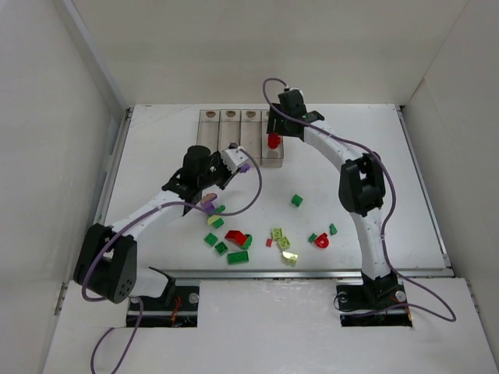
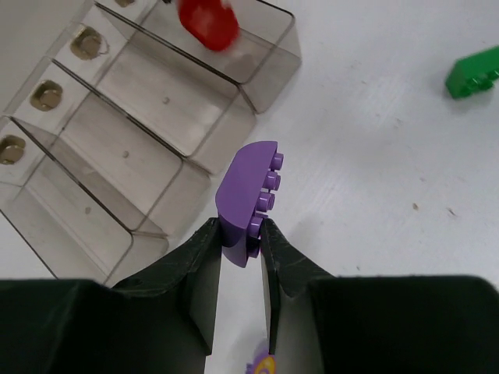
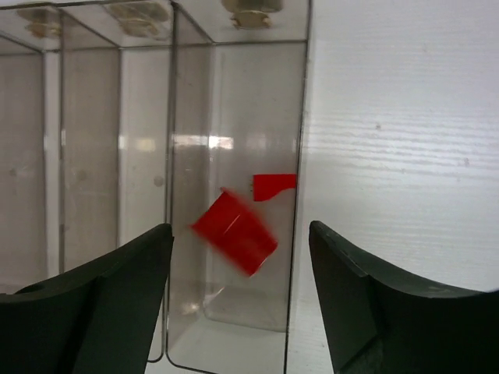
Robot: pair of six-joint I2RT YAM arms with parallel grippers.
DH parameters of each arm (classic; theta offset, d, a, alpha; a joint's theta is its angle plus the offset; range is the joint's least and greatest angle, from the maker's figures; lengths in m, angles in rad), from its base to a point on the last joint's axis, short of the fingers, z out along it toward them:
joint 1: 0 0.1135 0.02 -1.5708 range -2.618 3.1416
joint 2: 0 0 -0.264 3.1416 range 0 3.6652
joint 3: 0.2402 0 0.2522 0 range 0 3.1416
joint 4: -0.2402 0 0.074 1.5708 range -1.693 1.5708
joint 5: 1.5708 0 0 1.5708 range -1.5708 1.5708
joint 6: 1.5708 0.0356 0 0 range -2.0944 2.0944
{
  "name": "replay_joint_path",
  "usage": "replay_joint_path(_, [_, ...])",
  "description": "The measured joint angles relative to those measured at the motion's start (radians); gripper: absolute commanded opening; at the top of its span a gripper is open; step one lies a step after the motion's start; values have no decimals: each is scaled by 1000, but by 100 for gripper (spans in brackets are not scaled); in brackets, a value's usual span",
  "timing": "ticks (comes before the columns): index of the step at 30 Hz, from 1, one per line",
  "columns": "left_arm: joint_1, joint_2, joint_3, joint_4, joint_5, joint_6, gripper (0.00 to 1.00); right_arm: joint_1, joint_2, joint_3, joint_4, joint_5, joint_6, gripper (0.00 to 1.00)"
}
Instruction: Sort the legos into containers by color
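Two red legos are inside the rightmost of four containers [image 1: 242, 117]. The right gripper [image 3: 240, 227] is hanging spread above it. The left gripper [image 2: 242, 234] is pinching one purple lego [image 2: 251, 195] beside the containers. About sixteen loose legos [image 1: 238, 257] are lying on the table [image 1: 351, 171]: roughly eight green, four yellow-green, three red, one purple.

One red lego [image 3: 234, 232] smeared, shape perhaps a slope; base of purple lego [image 2: 251, 195] hidden inside left gripper [image 2: 241, 234].
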State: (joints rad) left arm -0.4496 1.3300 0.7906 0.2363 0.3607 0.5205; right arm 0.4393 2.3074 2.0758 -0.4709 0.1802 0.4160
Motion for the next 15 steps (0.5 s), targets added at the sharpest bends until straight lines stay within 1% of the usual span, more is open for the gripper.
replay_joint_path(4, [8,118,119,35,-46,-34,0,-1,14,58,-9,-63,-32,85])
replay_joint_path(9, [44,325,341,60,-79,-73,0,-6,10,106,-9,-103,-50,85])
replay_joint_path(12, [60,460,480,80,-88,-85,0,-21,-27,59,-6,-122,-58,86])
replay_joint_path(15, [64,568,566,93,-99,-86,0,-55,-89,-12,-6,-132,-61,86])
